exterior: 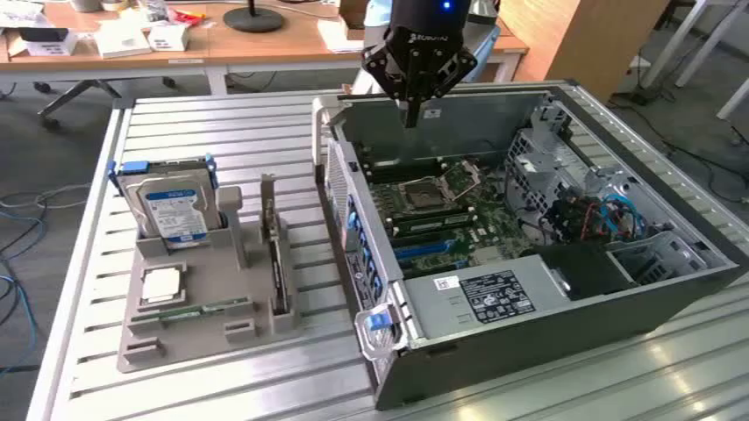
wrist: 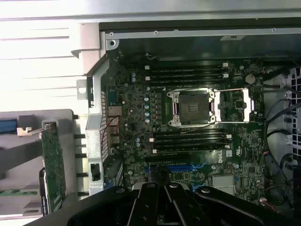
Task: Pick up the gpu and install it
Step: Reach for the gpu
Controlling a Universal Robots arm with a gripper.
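Observation:
The gpu (exterior: 277,263) stands on edge in a slot of the grey holder (exterior: 199,338) on the slatted table, at the exterior view's left of the open computer case (exterior: 562,338). In the wrist view the gpu (wrist: 53,165) is a thin green-edged card with a silver bracket at one end. My gripper (exterior: 410,118) hangs shut and empty over the far end of the case, above the motherboard (exterior: 451,210) and well apart from the gpu. Its black fingers (wrist: 155,205) sit pressed together over the board, near a blue expansion slot (wrist: 188,167).
The holder also carries a silver hard drive (exterior: 175,206), a processor chip (exterior: 161,285) and a green memory stick (exterior: 193,309). Inside the case are an open processor socket (wrist: 193,107), memory slots, cables (exterior: 597,215) and a power supply (exterior: 492,294). A cluttered desk (exterior: 140,39) stands behind.

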